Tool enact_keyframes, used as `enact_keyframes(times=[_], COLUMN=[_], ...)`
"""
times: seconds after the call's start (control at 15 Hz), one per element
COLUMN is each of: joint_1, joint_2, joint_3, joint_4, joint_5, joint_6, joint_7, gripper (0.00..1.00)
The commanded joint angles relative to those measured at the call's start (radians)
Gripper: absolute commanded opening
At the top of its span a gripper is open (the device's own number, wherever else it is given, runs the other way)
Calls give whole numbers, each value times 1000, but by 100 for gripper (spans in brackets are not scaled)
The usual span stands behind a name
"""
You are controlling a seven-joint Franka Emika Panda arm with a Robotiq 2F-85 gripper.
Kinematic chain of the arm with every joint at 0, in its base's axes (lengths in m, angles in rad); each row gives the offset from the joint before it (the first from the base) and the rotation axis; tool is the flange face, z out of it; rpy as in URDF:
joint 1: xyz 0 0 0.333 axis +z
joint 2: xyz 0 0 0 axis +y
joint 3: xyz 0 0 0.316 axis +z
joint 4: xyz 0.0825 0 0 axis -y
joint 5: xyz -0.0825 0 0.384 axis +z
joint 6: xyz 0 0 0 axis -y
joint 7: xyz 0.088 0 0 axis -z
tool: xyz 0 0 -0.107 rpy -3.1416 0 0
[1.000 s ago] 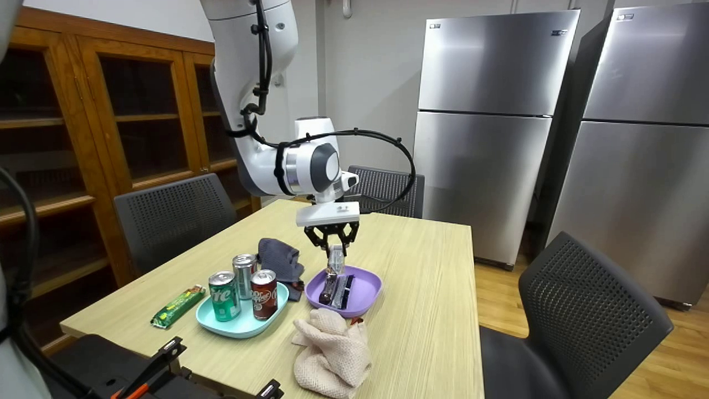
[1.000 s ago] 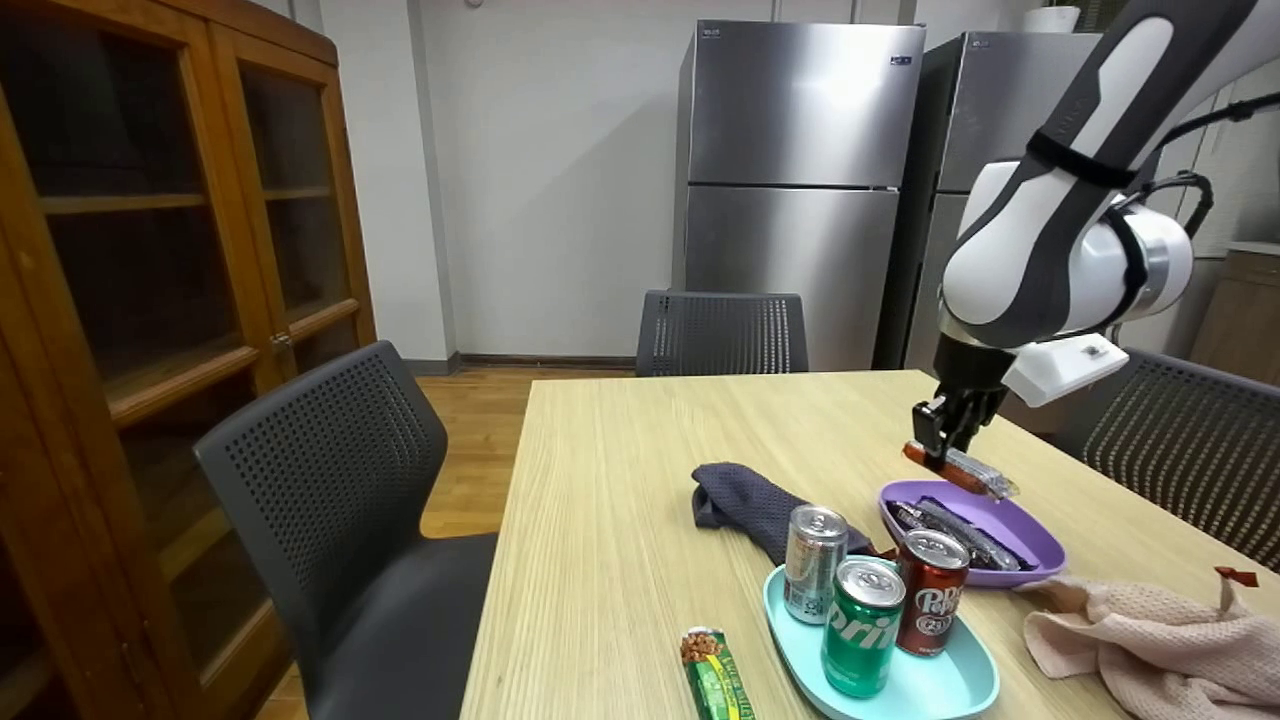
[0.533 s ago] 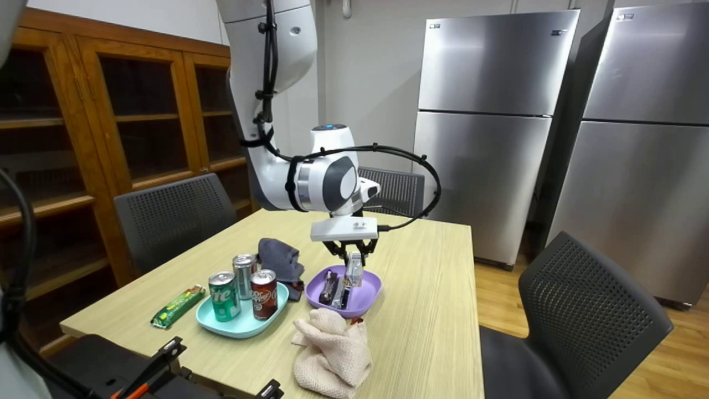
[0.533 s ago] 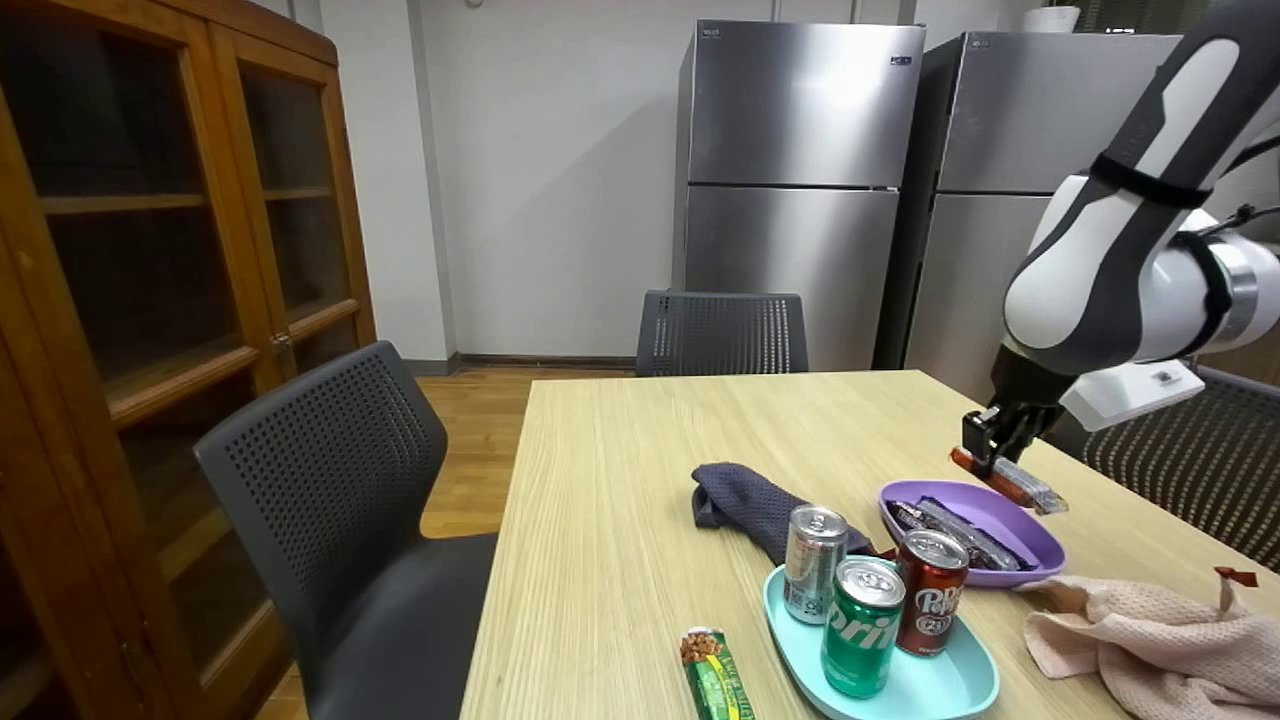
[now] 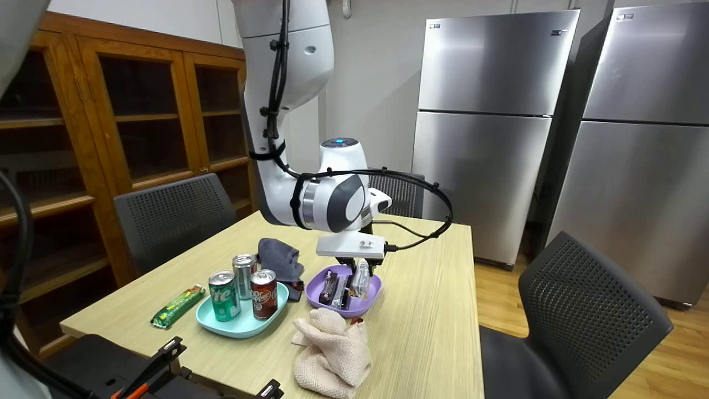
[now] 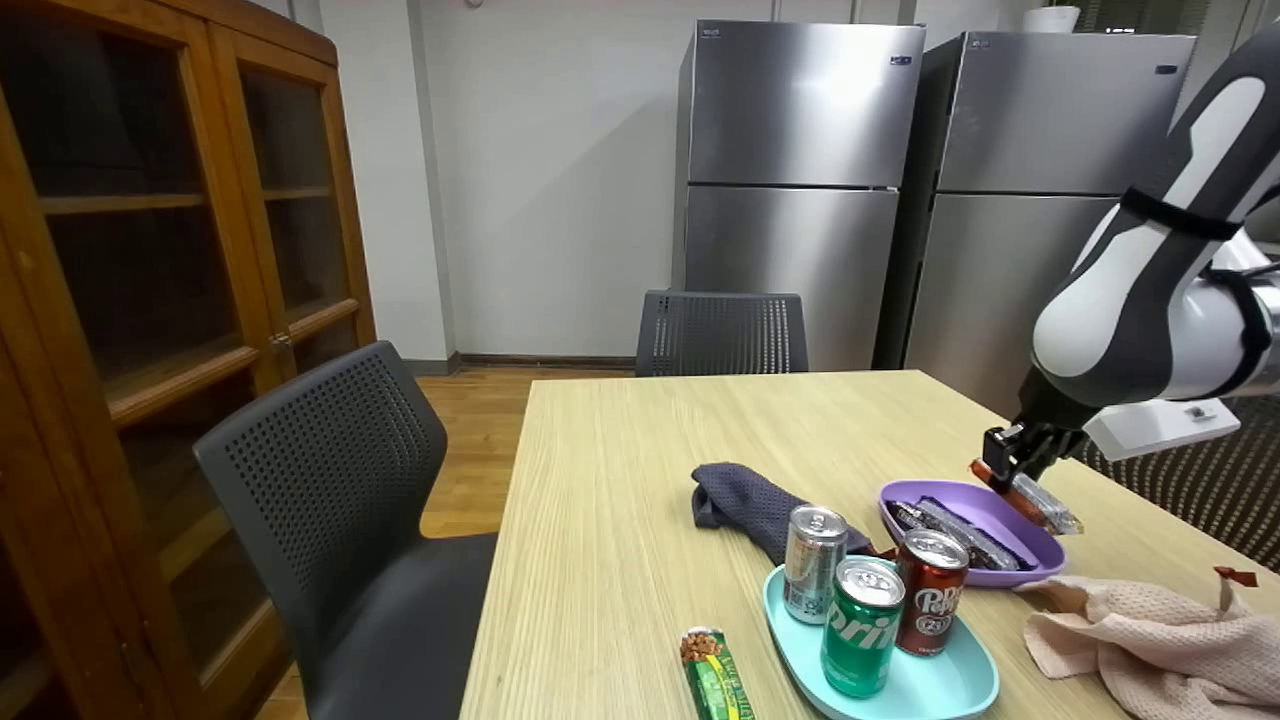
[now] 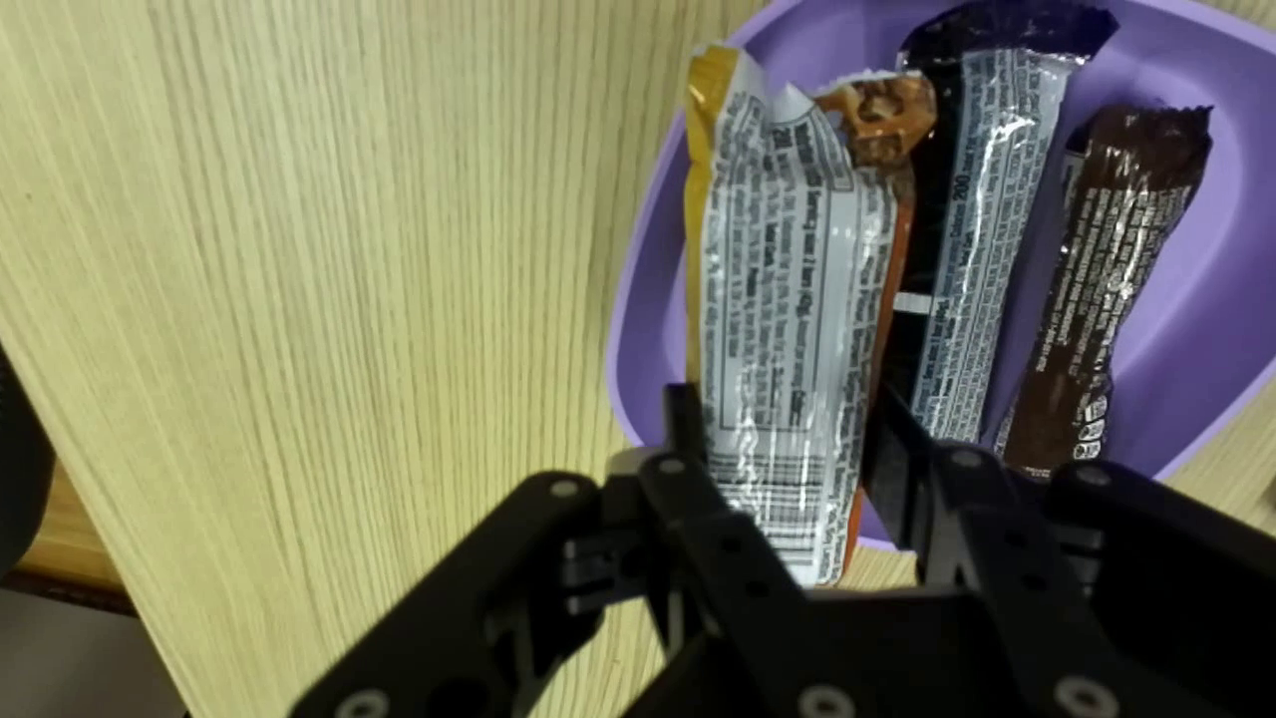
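One silver-backed wrapped bar with orange and yellow edges (image 7: 788,279) is pinched in the black two-fingered gripper (image 7: 785,424), jaws parted only to its width. It hangs over the shallow purple plastic dish (image 7: 1201,289); whether they touch, I cannot tell. In the wrist view a black-and-silver wrapped bar (image 7: 987,249) lies close by at its 2 o'clock and a dark brown wrapped bar (image 7: 1087,299) farther out at 3, both taking up room in the dish. In an exterior view, from the dish, a crumpled beige textured cloth (image 5: 332,354) lies just beside the rim at 6 o'clock, a crumpled dark grey cloth (image 5: 279,260) at 10, and at 9 a pale turquoise dish (image 5: 242,331) bearing a silver can (image 5: 244,271), a green can (image 5: 224,296) and a dark red can (image 5: 264,295). Farther toward 9, a green wrapped bar (image 5: 177,306) lies on the pale wooden table (image 5: 426,310).
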Motion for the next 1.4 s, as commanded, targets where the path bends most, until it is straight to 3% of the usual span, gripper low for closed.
enact_keyframes(times=[0.0, 1.33], joint_1=[-46, -20], joint_2=[32, 91], joint_3=[54, 50], joint_4=[21, 90], joint_5=[13, 14], joint_6=[20, -17], joint_7=[-7, 7], gripper=[17, 17])
